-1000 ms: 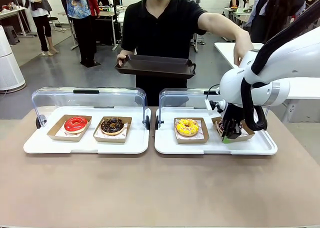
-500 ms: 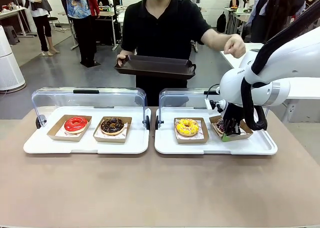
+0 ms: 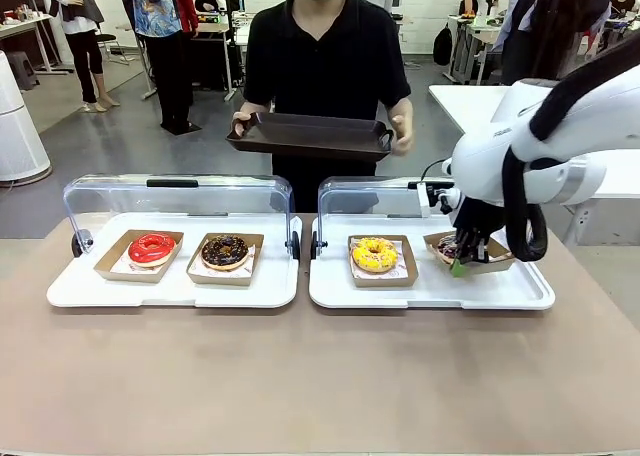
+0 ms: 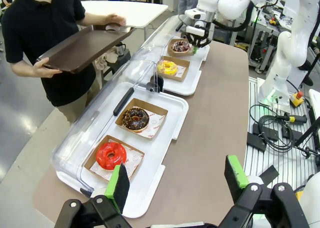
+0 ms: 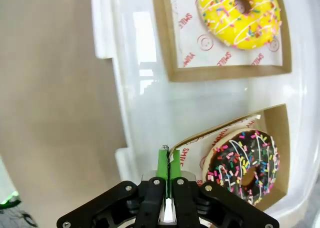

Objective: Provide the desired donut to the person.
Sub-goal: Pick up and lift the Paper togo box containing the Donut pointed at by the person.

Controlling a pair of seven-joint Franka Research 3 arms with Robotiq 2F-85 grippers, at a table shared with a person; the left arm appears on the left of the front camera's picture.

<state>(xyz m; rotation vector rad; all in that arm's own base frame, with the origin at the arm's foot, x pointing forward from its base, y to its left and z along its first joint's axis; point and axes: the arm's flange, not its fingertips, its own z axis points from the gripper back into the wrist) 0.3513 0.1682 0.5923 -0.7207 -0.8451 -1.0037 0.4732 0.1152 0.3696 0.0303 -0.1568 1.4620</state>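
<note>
Pickup step in hand, right gripper (image 3: 458, 266) clamped on near edge of cardboard box (image 3: 492, 262) holding sprinkled chocolate donut (image 5: 243, 164) at right end of right white tray (image 3: 430, 294), left gripper (image 4: 177, 177) fingers apart; next, likely: lift level, carry to person (image 3: 325, 56) with brown tray (image 3: 310, 134) at far side.

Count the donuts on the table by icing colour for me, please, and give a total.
Red donut: 1
Yellow donut: 1
Chocolate donuts: 2 (left-tray chocolate donut; sprinkled donut, its cardboard tray pinched by the right gripper)
Total: 4
</note>
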